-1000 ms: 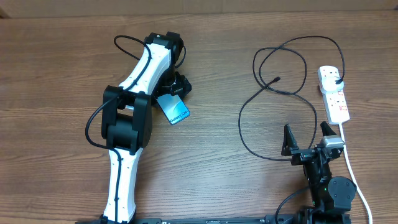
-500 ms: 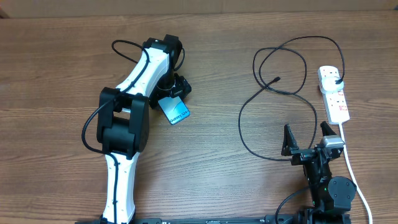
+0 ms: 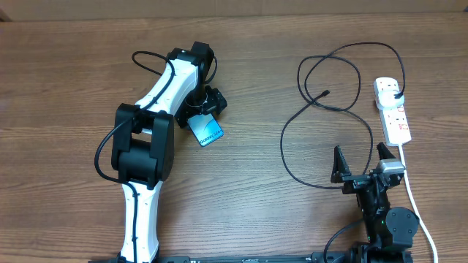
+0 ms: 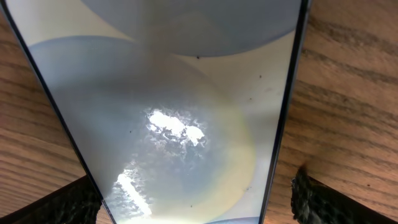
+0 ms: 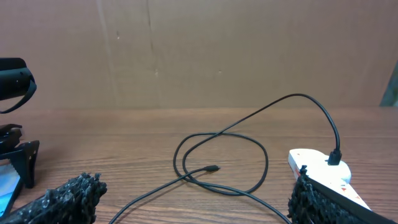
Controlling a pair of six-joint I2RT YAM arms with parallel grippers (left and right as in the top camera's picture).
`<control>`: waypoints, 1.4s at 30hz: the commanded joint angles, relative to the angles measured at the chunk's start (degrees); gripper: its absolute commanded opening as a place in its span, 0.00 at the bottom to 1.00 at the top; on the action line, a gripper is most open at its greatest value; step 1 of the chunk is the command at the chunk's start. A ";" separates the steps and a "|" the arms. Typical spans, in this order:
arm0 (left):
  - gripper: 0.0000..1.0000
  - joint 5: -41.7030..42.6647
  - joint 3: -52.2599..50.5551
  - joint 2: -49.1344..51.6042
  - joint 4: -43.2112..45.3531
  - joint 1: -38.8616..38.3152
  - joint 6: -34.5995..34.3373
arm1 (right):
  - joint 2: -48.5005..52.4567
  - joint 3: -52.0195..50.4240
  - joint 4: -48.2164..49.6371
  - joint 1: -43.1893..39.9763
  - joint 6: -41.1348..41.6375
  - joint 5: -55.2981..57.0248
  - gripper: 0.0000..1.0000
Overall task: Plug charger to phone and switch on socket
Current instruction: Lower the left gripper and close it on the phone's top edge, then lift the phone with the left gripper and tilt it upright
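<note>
The phone [image 3: 208,131] lies on the wooden table with its light blue screen up; it fills the left wrist view [image 4: 168,112]. My left gripper [image 3: 200,111] is open and straddles the phone's far end, one finger on each long side [image 4: 193,202]. The charger cable [image 3: 284,142] lies in loose loops at the right. Its connector tip [image 3: 325,93] lies free on the table, also in the right wrist view [image 5: 212,168]. Its black plug [image 3: 395,90] sits in the white socket [image 3: 395,117]. My right gripper [image 3: 360,162] is open and empty, near the front edge.
The socket's thick white cord [image 3: 413,197] runs down the right side past my right arm. The socket also shows at the right of the right wrist view [image 5: 323,177]. A brown cardboard wall [image 5: 186,56] stands behind the table.
My left arm has shifted slightly to the left and the phone has not moved. The right arm, cable and socket have not moved.
</note>
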 commanded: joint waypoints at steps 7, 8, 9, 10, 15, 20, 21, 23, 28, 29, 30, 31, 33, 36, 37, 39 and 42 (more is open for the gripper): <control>0.89 -1.36 -3.63 6.38 3.34 -0.57 2.01 | -0.57 -0.61 0.31 0.22 -0.28 -0.28 1.00; 0.88 -1.53 -3.63 6.38 3.54 -0.57 3.15 | -0.57 -0.61 0.33 0.22 -0.28 -0.31 1.00; 0.87 -1.55 -3.63 6.38 3.61 -0.57 3.65 | -0.57 -0.61 0.31 0.22 -0.28 -0.28 1.00; 0.86 -1.57 -3.63 6.38 3.78 -0.57 4.68 | -0.57 -0.61 0.33 0.22 -0.28 -0.28 1.00; 0.81 -1.73 -3.63 6.38 5.16 -0.57 9.73 | -0.57 -0.61 0.31 0.22 -0.28 -0.28 1.00; 0.80 -1.73 -3.63 6.38 5.73 -0.57 14.29 | -0.57 -0.61 0.31 0.22 -0.28 -0.31 1.00; 0.82 -1.73 -3.63 6.38 5.88 -0.57 14.49 | -0.57 -0.61 0.33 0.22 -0.28 -0.28 1.00; 0.89 -1.70 -3.63 6.38 6.25 -0.57 14.38 | -0.57 -0.61 0.33 0.22 -0.28 -0.31 1.00; 1.00 -1.68 -3.63 6.38 6.29 -0.57 11.08 | -0.57 -0.61 0.31 0.22 -0.28 -0.28 1.00; 1.00 -1.70 -3.63 6.38 6.29 -0.57 10.36 | -0.57 -0.61 0.33 0.22 -0.28 -0.31 1.00; 1.00 -1.70 -3.63 6.38 6.29 -0.57 9.79 | -0.57 -0.61 0.31 0.22 -0.28 -0.31 1.00; 1.00 -1.66 -3.63 6.38 6.29 -0.57 8.37 | -0.57 -0.61 0.31 0.22 -0.28 -0.31 1.00; 1.00 -1.40 -3.63 6.38 6.25 -0.57 7.32 | -0.57 -0.61 0.33 0.22 -0.28 -0.31 1.00; 1.00 0.24 -3.63 6.38 5.86 -0.57 7.32 | -0.57 -0.61 0.31 0.22 -0.28 -0.28 1.00; 1.00 0.24 -3.63 6.38 5.77 -0.57 7.32 | -0.57 -0.61 0.31 0.22 -0.28 -0.28 1.00; 1.00 0.22 -3.63 6.38 5.55 -0.57 7.32 | -0.57 -0.61 0.31 0.22 -0.28 -0.31 1.00; 1.00 0.04 -3.63 6.38 5.16 -0.57 7.85 | -0.57 -0.61 0.31 0.22 -0.28 -0.28 1.00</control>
